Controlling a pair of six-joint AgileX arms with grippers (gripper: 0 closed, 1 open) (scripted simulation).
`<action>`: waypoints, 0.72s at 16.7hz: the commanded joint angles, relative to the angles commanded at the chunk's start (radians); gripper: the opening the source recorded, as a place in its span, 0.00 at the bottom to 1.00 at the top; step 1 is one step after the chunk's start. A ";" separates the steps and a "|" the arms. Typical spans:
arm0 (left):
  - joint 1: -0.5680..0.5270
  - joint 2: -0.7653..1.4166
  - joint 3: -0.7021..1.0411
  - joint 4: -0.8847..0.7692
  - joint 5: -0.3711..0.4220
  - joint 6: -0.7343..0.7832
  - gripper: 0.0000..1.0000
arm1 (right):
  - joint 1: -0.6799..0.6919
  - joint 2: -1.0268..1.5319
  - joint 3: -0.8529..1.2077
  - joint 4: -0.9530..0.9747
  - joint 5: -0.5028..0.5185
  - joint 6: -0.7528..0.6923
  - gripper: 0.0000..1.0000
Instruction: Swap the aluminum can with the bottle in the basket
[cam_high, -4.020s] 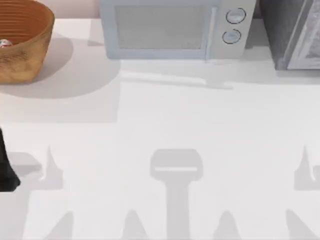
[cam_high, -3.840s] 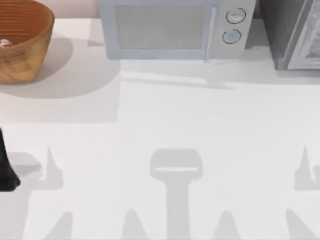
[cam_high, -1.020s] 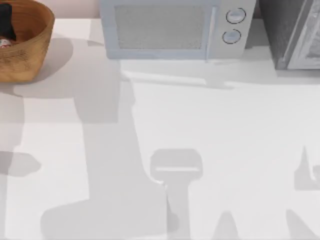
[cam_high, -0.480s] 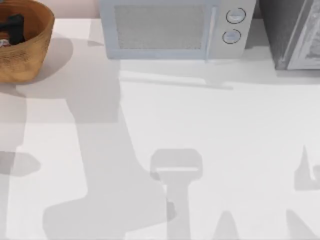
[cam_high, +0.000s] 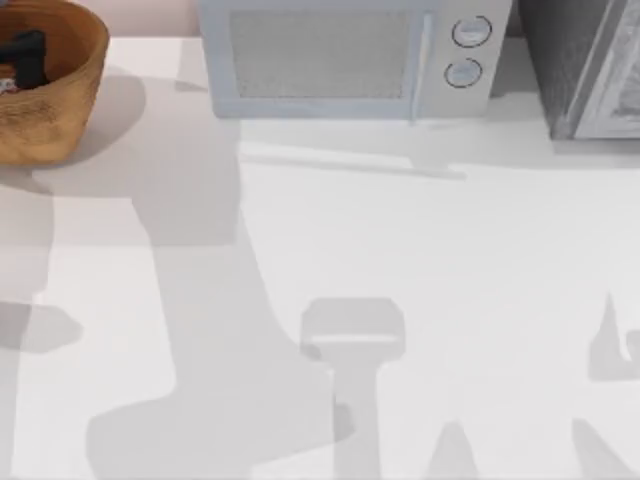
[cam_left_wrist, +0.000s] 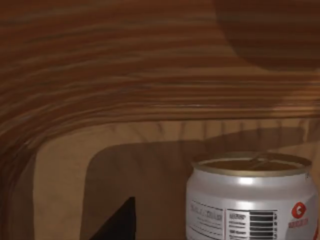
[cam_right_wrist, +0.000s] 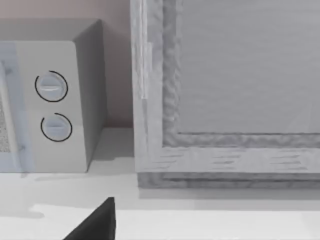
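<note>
My left gripper (cam_high: 25, 55) hangs inside the basket (cam_high: 70, 100) at the table's far left, beside the upright can (cam_left_wrist: 252, 197); microwave (cam_high: 345, 60) behind. Finger opening: can't tell.

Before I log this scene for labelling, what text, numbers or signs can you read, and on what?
No words are legible.
can in the basket: a panel of fine print, too small to read.
Same can: a barcode and a round red logo, unreadable.
microwave: two round dials, no markings.
</note>
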 joint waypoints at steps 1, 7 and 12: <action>0.000 0.000 0.000 0.000 0.000 0.000 0.70 | 0.000 0.000 0.000 0.000 0.000 0.000 1.00; 0.000 0.000 0.000 0.000 0.000 0.000 0.25 | 0.000 0.000 0.000 0.000 0.000 0.000 1.00; 0.000 0.000 0.000 0.000 0.000 0.000 0.00 | 0.000 0.000 0.000 0.000 0.000 0.000 1.00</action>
